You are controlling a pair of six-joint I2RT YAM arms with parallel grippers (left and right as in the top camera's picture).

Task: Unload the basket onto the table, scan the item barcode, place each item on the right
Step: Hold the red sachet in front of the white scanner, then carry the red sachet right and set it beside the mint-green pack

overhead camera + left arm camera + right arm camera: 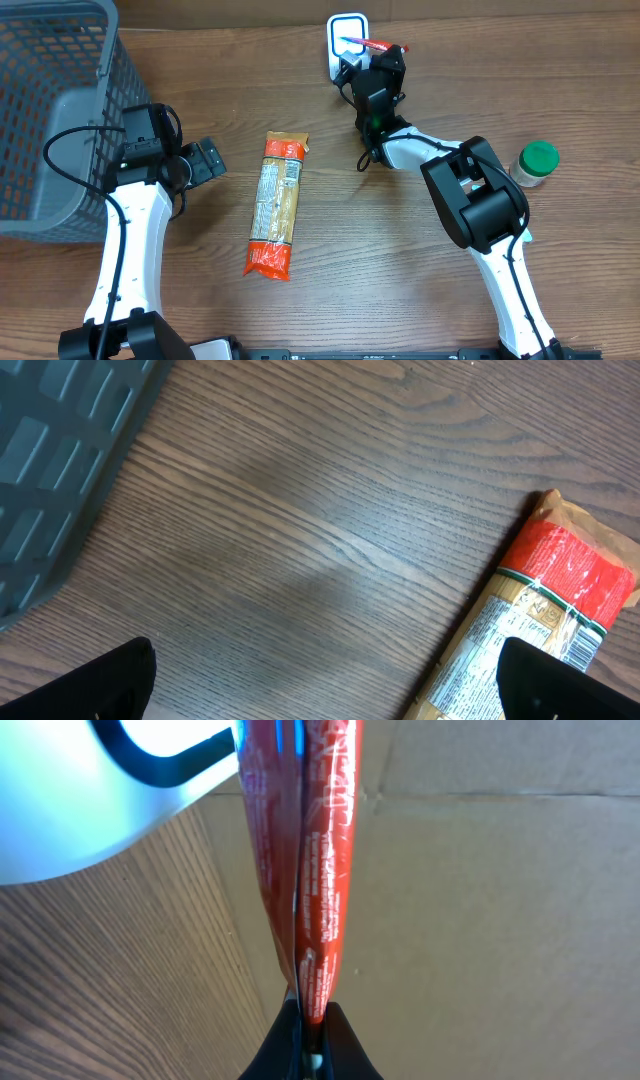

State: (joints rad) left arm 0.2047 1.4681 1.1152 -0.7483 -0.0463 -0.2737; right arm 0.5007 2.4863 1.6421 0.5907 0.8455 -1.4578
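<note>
Two arms share your wooden table [400, 270], and only the right one is at work. Your right gripper [383, 58] reaches to the far edge with its jaws closed tight on a thin red packet [372, 45], holding it up at the white scanner [347, 32].

From the right wrist the packet stands edge-on, rising straight out of the pinched dark fingertips [340, 1062]. Its upper part lies beside the scanner's pale, black-rimmed face, though you cannot tell whether the two touch. Fine white print runs along the packet, too small to read. Brown cardboard [500, 920] fills the background.

Your left gripper [205, 160] hangs well above the left side of the table, jaws spread wide and holding nothing. It sits just left of a long pasta pack [278, 205], which lies flat at mid-table with red ends and a printed label.

From the left wrist the two dark fingers [100, 685] show in the lower corners with bare wood between them. The pack's red end shows at the right, apart from both.

One grey mesh basket [50, 100] stands at the far left corner, beside the left arm. One green-lidded jar [535, 163] stands upright on the right, well apart from the packet.
</note>
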